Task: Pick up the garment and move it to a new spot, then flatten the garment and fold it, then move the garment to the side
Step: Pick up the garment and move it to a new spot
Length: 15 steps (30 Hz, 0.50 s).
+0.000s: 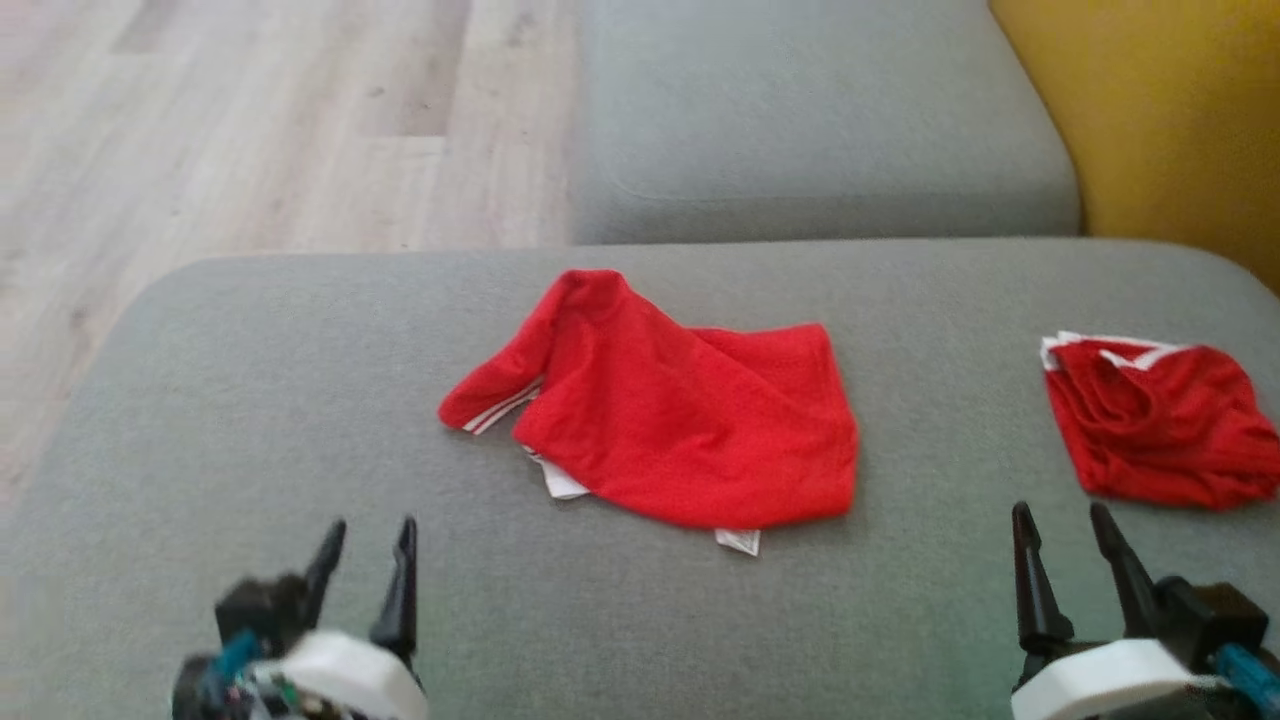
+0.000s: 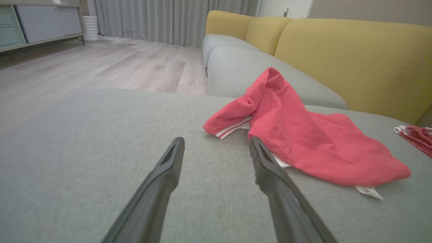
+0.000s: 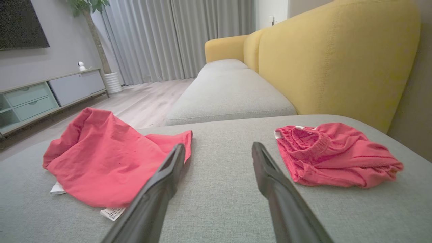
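Crumpled red fabric garment (image 1: 680, 420) on grey sofa cushion (image 1: 250, 400), farther off, between spread, empty left hand (image 1: 370, 535) and right hand (image 1: 1060, 515).

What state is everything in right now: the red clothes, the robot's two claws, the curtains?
Middle red garment: rumpled, not flat, one striped sleeve sticking out, white labels showing.
Red garment on the right: bunched in a compact heap.
Left gripper: open, holding nothing.
Right gripper: open, holding nothing.
Curtains: drawn shut.

no readable text; the tag (image 3: 113, 213) on the garment (image 3: 111, 158) is blurred.
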Tool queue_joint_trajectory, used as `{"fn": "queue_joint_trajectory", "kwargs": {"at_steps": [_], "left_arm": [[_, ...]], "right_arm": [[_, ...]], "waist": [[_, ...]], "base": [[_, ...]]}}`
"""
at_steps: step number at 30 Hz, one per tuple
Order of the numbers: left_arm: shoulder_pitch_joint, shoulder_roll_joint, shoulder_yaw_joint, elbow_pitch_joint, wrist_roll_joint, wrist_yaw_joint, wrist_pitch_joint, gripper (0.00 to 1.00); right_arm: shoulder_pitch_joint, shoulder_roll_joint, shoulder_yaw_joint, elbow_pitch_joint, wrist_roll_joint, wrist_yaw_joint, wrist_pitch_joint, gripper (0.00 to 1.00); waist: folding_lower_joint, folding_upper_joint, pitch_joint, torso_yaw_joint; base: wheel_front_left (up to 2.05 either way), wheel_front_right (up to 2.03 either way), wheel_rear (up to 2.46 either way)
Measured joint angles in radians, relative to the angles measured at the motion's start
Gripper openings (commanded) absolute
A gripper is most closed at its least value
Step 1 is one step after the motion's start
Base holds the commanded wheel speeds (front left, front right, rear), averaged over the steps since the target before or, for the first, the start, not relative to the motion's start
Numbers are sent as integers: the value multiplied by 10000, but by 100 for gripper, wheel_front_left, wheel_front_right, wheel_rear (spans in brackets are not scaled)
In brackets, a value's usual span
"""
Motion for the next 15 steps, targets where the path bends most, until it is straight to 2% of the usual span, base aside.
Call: {"fn": "queue_joint_trajectory", "kwargs": {"at_steps": [7, 11, 15], "left_arm": [[1520, 50, 44, -2021, 59, 1210, -56, 100], [2009, 44, 44, -2458, 102, 1616, -56, 100], [2106, 27, 38, -2700, 79, 1778, -56, 100]], "right_arm": [[399, 13, 192, 253, 238, 0, -174, 100], [512, 13, 339, 456, 430, 0, -318, 100], [509, 15, 391, 556, 474, 0, -359, 100]], "waist": [[2, 0, -224, 388], [3, 0, -225, 408], [3, 0, -206, 350]], "base": [[0, 0, 0], [0, 0, 0], [0, 0, 0]]}}
